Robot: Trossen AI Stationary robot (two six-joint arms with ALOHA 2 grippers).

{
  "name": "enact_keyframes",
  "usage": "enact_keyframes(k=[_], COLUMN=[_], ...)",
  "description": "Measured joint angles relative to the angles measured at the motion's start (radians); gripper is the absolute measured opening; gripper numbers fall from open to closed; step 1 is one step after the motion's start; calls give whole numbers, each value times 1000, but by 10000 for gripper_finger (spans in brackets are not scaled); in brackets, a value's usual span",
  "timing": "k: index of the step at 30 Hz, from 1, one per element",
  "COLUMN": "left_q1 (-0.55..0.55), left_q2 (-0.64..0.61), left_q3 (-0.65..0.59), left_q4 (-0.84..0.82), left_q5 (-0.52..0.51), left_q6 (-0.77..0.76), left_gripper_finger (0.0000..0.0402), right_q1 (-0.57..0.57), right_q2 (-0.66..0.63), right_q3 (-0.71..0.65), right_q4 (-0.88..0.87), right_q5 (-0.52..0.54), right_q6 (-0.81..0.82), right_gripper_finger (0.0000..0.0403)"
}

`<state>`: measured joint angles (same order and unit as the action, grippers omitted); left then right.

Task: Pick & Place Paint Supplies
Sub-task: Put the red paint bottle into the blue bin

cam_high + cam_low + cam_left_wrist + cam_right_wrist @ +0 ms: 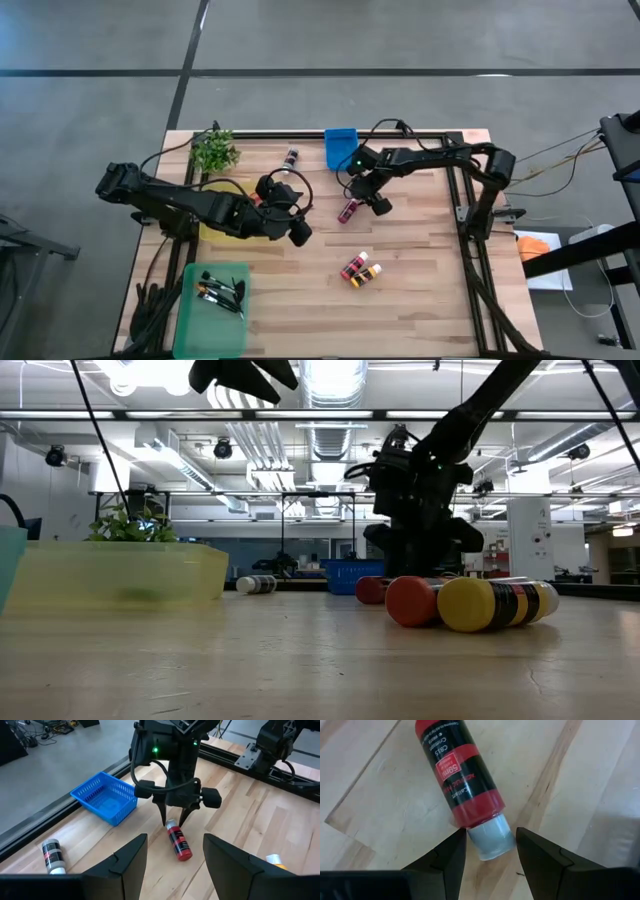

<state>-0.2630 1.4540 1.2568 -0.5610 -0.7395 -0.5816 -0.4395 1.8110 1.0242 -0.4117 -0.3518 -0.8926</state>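
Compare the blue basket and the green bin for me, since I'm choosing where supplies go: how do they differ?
The blue basket has mesh walls and looks empty; the green bin has solid walls and holds paintbrushes. The basket sits at the table's far edge, the bin at its near left corner. Both are open-topped rectangular containers.

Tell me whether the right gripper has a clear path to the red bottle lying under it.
Probably yes: the right gripper stands open directly over the red bottle, straddling its white cap, nothing between.

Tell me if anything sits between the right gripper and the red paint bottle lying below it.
Nothing visible does. The right gripper hangs directly over the white cap of the red paint bottle, which lies on the bare wooden table, with its open fingers either side of the cap.
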Motion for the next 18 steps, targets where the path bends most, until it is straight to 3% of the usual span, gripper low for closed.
enact_keyframes(k=[13, 18], left_q1=[0, 0], left_q2=[0, 0], left_q3=[0, 0], left_q4=[-2, -4], left_q5=[0, 0], left_q6=[6, 9], left_gripper_finger=[200, 200], right_q1=[15, 16], right_q2=[0, -3], right_q3=[-44, -42], right_q4=[1, -3], right_q5=[-35, -47], right_q6=[110, 214], right_gripper_finger=[170, 123])
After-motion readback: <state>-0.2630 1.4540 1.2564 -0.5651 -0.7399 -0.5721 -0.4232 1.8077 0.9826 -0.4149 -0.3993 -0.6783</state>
